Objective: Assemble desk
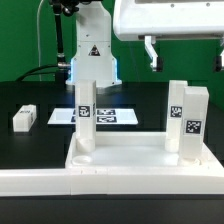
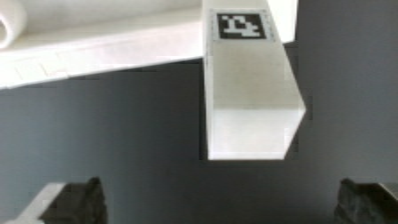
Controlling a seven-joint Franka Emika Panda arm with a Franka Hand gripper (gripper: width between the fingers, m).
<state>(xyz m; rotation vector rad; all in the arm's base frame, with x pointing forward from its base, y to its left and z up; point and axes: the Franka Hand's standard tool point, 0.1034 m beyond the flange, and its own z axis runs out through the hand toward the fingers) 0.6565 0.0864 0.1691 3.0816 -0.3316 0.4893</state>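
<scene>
The black worktop (image 1: 30,95) filled the scene, with the white arm base (image 1: 92,50) standing at its far side. Nearest the camera lay the desk panel (image 1: 125,160), flat on the worktop with its raised rim facing up. The tool (image 1: 186,52) hung high toward the exterior view's right, well above the panel. Its two dark fingers were spread wide, with nothing between them and touching nothing. The marker board (image 1: 112,116) lay flat behind the panel, partly hidden by the upright parts.

Three legs stood upright in the panel's corners. A lone leg (image 1: 86,115) stood at the exterior view's left. At the right, a farther leg (image 1: 177,118) and a nearer leg (image 1: 197,120) stood just beside each other, each showing a tag. A loose leg (image 1: 25,117) lay on its side on the worktop, well apart at the exterior view's left.

In the wrist view, the tool (image 2: 217,205) showed both fingertips clear of a tagged leg (image 2: 249,100). That leg rose from the desk panel (image 2: 89,55) over the grey worktop (image 2: 107,130). I could not tell which of the three legs it was.
</scene>
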